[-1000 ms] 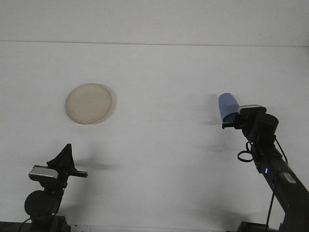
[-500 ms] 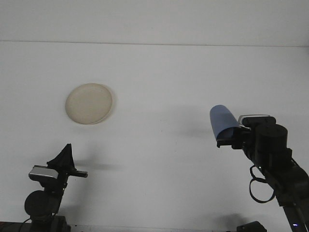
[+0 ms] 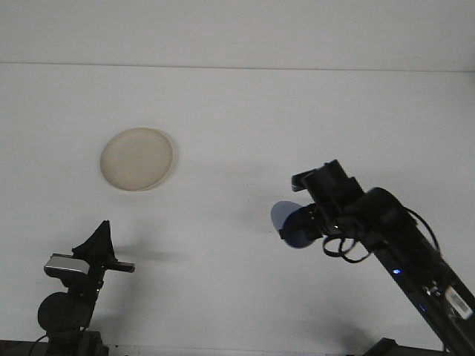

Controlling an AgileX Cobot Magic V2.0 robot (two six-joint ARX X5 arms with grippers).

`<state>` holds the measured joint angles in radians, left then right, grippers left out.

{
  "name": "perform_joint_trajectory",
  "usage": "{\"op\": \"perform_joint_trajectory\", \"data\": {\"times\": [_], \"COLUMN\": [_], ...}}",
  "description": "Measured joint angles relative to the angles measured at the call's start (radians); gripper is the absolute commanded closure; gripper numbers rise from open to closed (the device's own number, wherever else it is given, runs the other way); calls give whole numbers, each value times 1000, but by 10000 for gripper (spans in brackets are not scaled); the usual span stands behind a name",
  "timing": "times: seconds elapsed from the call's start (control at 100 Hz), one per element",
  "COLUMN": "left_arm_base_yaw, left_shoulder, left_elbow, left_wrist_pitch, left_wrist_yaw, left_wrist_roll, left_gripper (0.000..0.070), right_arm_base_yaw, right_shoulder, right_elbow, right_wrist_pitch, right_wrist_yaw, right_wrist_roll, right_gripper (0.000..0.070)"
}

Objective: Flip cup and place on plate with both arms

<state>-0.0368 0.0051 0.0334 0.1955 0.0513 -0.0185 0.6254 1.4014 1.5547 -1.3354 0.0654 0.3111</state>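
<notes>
Front view, the only one given: a plain white worktop [image 3: 237, 111] runs from the near edge to a far edge under a pale wall. The plate [image 3: 137, 159], a shallow beige disc, lies flat toward the left side, roughly midway between the near and far edges, with nothing on it. The left gripper [image 3: 96, 241] sits low at the near-left corner, its dark fingers coming to a point as if closed, holding nothing, well apart from the plate. The right arm [image 3: 401, 252] reaches in from the near-right corner, and the right gripper [image 3: 308, 222] is clamped on the blue cup [image 3: 289, 225], which hangs clear of the worktop right of centre. The cup is tipped on its side with one round end facing right and toward the camera; whether that end is the mouth or the base I cannot tell, since it reads only as a dark blue circle partly hidden by the fingers. A faint shadow lies on the worktop beside it.

The step in hand looks like the flip itself, with the cup mid-turn and carried by the right arm alone. The next move probably calls for the right arm to set the cup down upright on the worktop, nearer the middle, while the left arm stays still, because the plate lies on the left side; the right hold should stay firm until the cup is down.
</notes>
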Motion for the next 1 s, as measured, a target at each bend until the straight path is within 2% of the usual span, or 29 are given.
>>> {"op": "perform_joint_trajectory", "data": {"times": [0.29,0.8,0.87,0.92,1.0], "left_arm_base_yaw": [0,0,0,0,0], "left_shoulder": [0,0,0,0,0], "left_elbow": [0,0,0,0,0], "left_wrist_pitch": [0,0,0,0,0], "left_wrist_yaw": [0,0,0,0,0], "left_wrist_roll": [0,0,0,0,0], "left_gripper": [690,689,689,689,690], "right_arm_base_yaw": [111,179,180,180,180], "right_shoulder": [240,425,429,432,441], "right_elbow": [35,41,45,47,47], "right_wrist_pitch": [-6,-6,-6,-6,-6], "right_wrist_yaw": [-90,-95,-95,-95,-94], "right_wrist_roll": [-55,-136,-142,-146,-150], "right_gripper": [700,697,674,633,491]}}
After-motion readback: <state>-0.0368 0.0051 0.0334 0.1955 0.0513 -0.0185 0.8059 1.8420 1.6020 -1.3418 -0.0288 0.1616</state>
